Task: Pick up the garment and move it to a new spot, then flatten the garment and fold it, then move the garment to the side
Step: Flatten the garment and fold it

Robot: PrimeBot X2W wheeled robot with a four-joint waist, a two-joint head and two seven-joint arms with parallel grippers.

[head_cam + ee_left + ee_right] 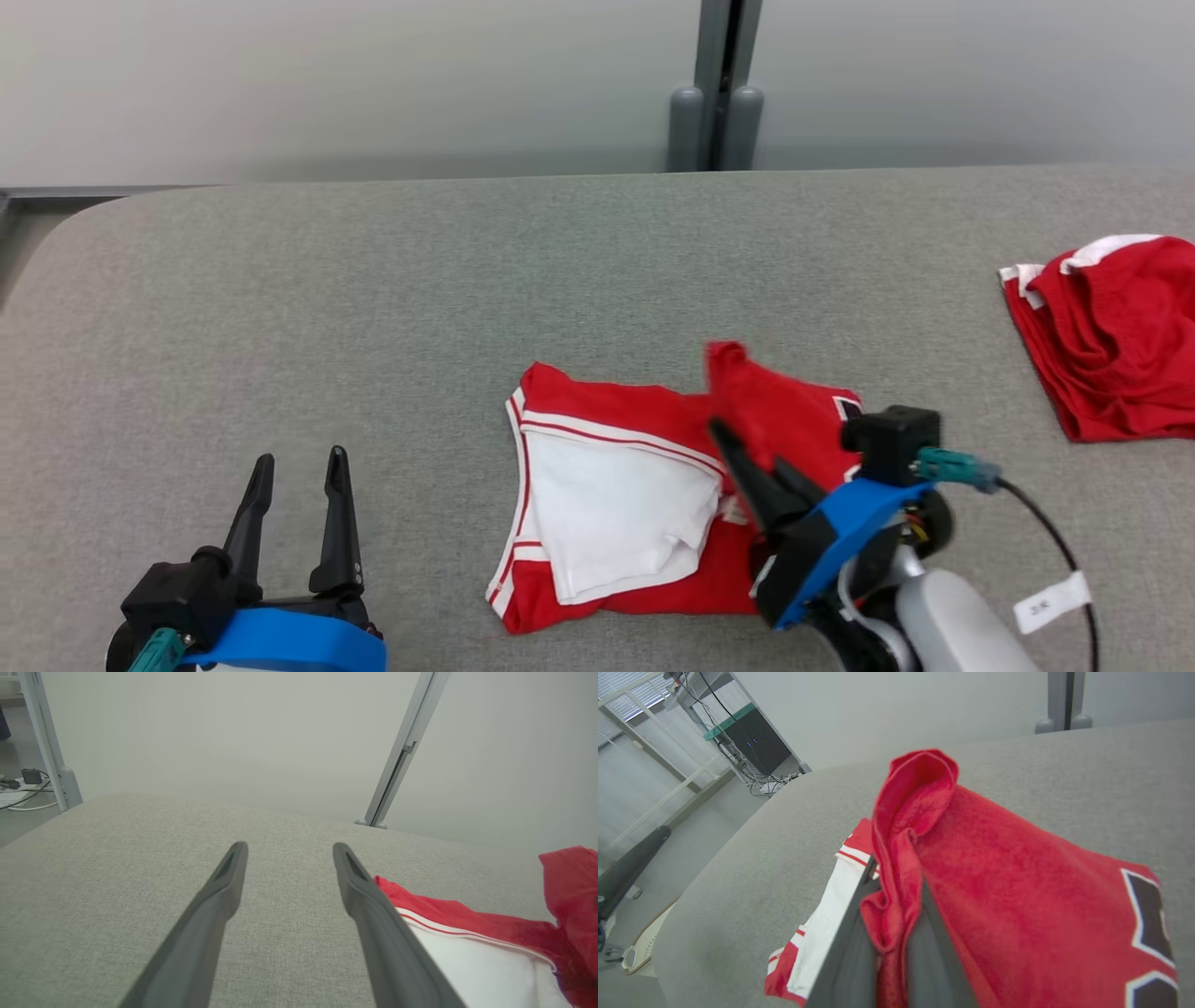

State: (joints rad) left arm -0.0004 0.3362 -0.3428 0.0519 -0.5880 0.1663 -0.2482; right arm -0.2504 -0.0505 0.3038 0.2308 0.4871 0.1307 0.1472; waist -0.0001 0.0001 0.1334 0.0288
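One grey table [373, 299] bears the soft, light-looking red-and-white garment [616, 495] near its front middle, a limp red flap's hem, likely the best hold, clenched in my right gripper [738, 446], while my left gripper [301, 457] rests spread and empty.

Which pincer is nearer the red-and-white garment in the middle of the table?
Right. The right pincer is shut on a raised red fold of the garment; the left pincer stands open off to its left, apart from it, over the grey table.
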